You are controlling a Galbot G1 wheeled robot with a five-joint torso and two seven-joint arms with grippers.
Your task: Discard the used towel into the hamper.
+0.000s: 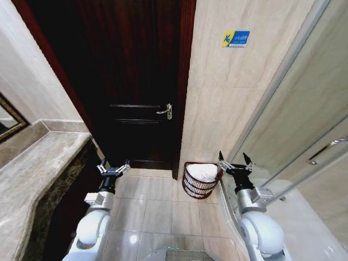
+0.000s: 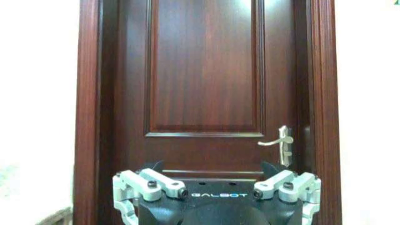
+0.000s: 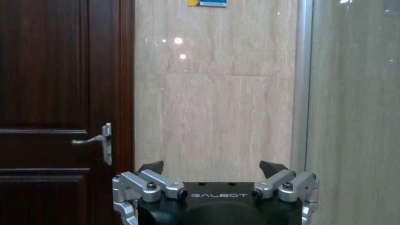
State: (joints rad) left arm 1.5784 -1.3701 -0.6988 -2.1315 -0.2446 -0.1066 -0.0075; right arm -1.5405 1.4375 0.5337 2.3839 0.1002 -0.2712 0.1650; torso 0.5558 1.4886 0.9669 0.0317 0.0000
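The hamper (image 1: 191, 188), a low dark reddish-brown wire basket, stands on the tiled floor against the beige wall, just right of the door. A white towel (image 1: 204, 172) lies inside it, showing above the rim. My right gripper (image 1: 234, 160) is open and holds nothing; it hovers just right of the hamper and a little above it. My left gripper (image 1: 113, 166) is also open with nothing in it, held low in front of the door. In the left wrist view the left gripper (image 2: 212, 166) faces the door. In the right wrist view the right gripper (image 3: 211, 166) faces the beige wall.
A dark wooden door (image 1: 136, 81) with a metal handle (image 1: 166, 111) is shut straight ahead. A marble counter (image 1: 32, 168) runs along the left with a mirror (image 1: 8, 122) above it. A glass shower partition (image 1: 304, 125) closes off the right. Tiled floor (image 1: 157, 206) lies open between the arms.
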